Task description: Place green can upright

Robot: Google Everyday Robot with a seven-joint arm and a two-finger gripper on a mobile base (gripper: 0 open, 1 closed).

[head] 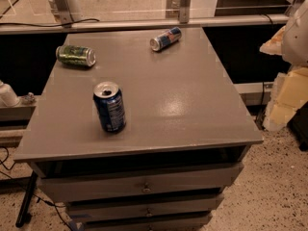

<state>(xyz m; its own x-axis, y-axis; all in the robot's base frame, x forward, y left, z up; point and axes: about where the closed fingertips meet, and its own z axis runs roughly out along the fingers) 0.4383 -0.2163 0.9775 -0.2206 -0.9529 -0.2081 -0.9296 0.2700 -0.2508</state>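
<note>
A: So, where is the tool?

B: Partly in the frame. Its fingers show, wide open and holding nothing. At three o'clock its pale rounded body (297, 42) is cut off by the edge, well apart from the counter (187, 105).

A: And the green can?

B: The green can (75, 55) lies on its side on the grey counter, out at ten o'clock from the middle, near the far left corner. Its long axis runs roughly nine to three, and the silver end I can see faces three o'clock.

A: What else is up there?

B: Two more cans. A slim blue-and-silver can (165, 38) with red on it lies on its side near the far edge, at about twelve o'clock, with its silver end turned toward eight o'clock. A dark blue can (109, 107) stands upright at eight o'clock, nearer the front edge, and its opened top is showing. All three are well apart from one another.

A: And around the counter?

B: Stacked drawers (144, 186) fill the front beneath the top. The tool's yellowish fingers extend from its pale body, at about three o'clock, above a speckled floor (274, 191). A rail (144, 23) runs behind the far edge at twelve.
</note>
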